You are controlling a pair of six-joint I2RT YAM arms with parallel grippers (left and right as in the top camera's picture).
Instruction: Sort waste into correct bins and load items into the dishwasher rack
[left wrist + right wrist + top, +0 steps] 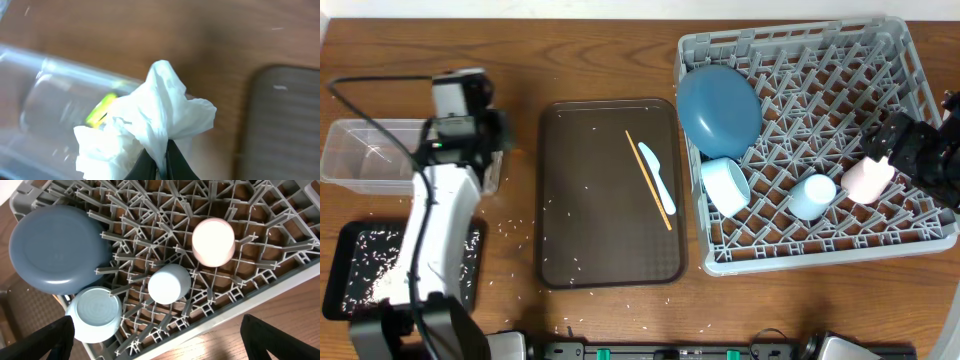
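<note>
The crumpled white paper (150, 125) is pinched in the tightly closed left hand (160, 167) at the edge of the clear tub (50, 100), where a yellow-green wrapper (101, 109) lies. The right hand (159, 337) hangs wide open and empty over the dishwasher rack (820, 258), near the pink cup (213, 242).

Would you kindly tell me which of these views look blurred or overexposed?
Overhead: evenly lit and sharp except for the motion-blurred left arm. Left wrist: the clear tub and the wooden table behind are smeared with blur, while the crumpled white paper is fairly crisp. Right wrist: in focus, but the pink cup is washed out by glare.
</note>
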